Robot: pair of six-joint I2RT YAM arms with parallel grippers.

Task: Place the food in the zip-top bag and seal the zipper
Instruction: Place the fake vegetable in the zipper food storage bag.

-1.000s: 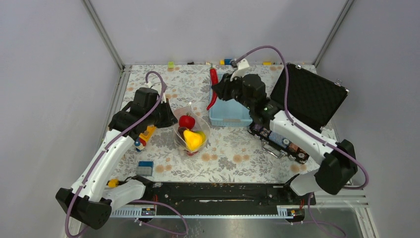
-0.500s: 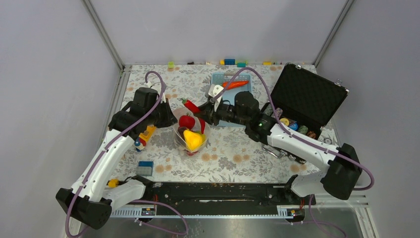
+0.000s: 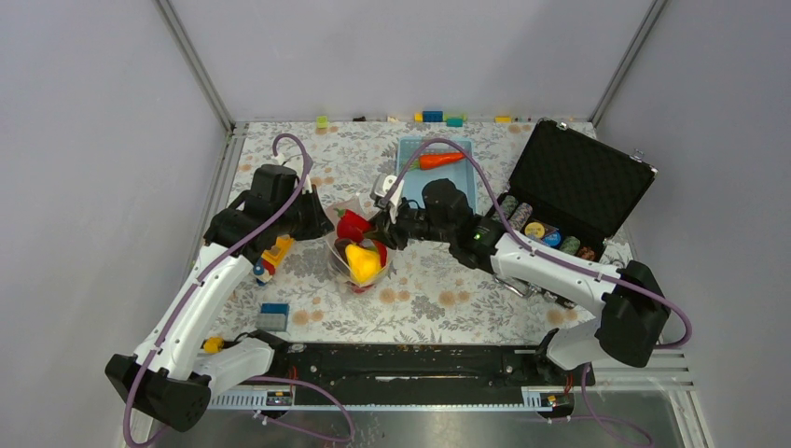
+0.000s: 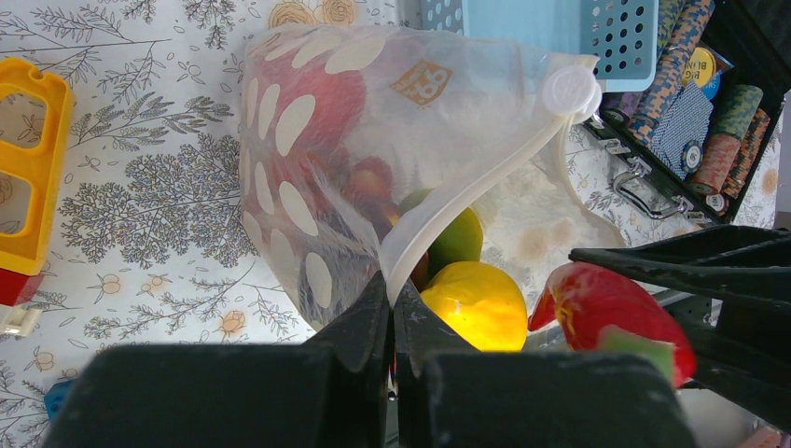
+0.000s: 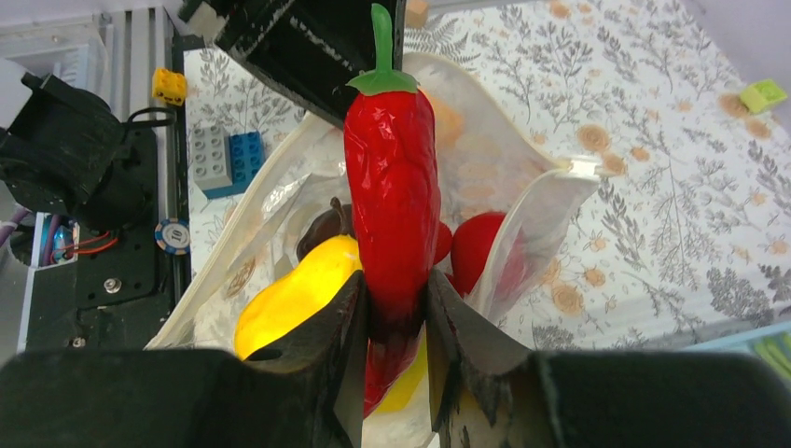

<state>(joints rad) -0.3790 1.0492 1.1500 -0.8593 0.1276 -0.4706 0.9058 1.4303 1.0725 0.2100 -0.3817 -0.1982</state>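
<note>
The zip-top bag (image 3: 347, 257) stands open at the table's middle; it also shows in the left wrist view (image 4: 308, 149) and in the right wrist view (image 5: 536, 229). A yellow fruit (image 3: 362, 263), a green piece (image 4: 457, 238) and red round food (image 5: 485, 247) lie inside. My left gripper (image 4: 392, 308) is shut on the bag's whitish zipper (image 4: 466, 191) and holds the mouth open. My right gripper (image 5: 396, 313) is shut on a red chili pepper (image 5: 392, 187) with a green stem, over the bag's mouth. The chili shows in the top view (image 3: 354, 226) beside my right gripper (image 3: 381, 230).
A light-blue basket (image 3: 410, 177) behind the bag holds an orange carrot (image 3: 440, 160). An open black case (image 3: 578, 187) with chip stacks (image 3: 546, 233) stands at the right. A yellow toy (image 3: 273, 254) and a blue-grey brick (image 3: 273, 317) lie at the left. Small blocks line the far edge.
My right gripper has carried the chili from above the basket leftward and down to the bag's mouth. The left gripper has kept its hold on the bag.
</note>
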